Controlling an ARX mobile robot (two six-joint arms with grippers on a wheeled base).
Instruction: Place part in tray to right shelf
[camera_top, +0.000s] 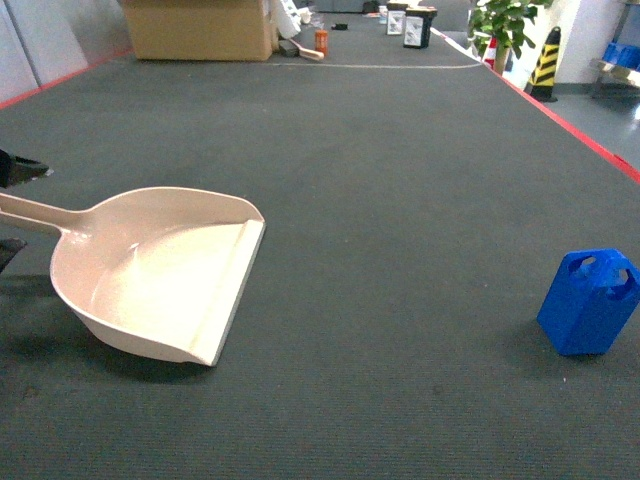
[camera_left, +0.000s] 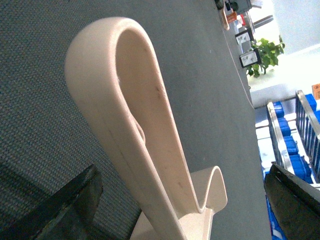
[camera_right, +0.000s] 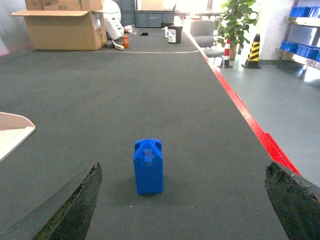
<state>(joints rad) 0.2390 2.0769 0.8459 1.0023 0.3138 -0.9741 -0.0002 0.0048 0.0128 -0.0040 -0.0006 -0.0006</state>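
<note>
The right pincer (camera_right: 182, 200) stood wide open, empty, well back from and above the one blue part (camera_right: 148, 166): light, stiff, probably slick, best gripped across its flat sides. The left pincer (camera_left: 185, 200), open too, straddled the handle of the single tray (camera_top: 160, 275), far left on the bench (camera_top: 400, 150).

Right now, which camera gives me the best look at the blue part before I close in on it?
The right wrist view: the part stands upright and whole, centred between the open fingers on the dark mat. The head view shows it too, but near the right edge. The left wrist view shows only the tray handle, no part.
</note>
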